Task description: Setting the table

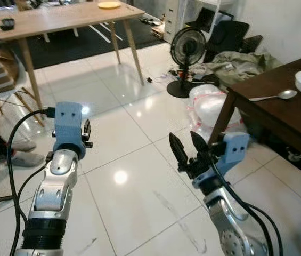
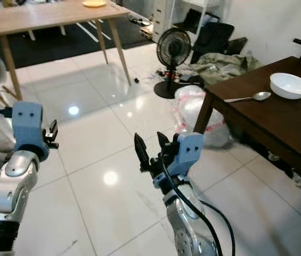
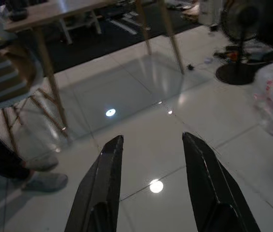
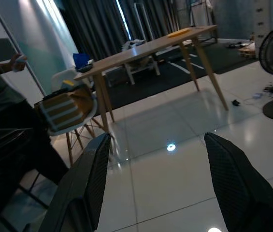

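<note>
Two grippers hang over the white tile floor [image 1: 134, 138], both empty: the left gripper [image 3: 153, 183] and the right gripper [image 1: 184, 148] each hold their fingers spread apart. A white bowl [image 2: 291, 85] and a spoon [image 2: 249, 98] lie near the corner of the dark table [image 2: 267, 125]; a yellow plate [image 1: 109, 5] sits at the light table's [image 1: 59, 18] far end.

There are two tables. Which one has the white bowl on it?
The dark brown table on the robot's right. The white bowl sits on it with a spoon beside it. The light wooden table farther away holds a yellow plate instead.
</note>
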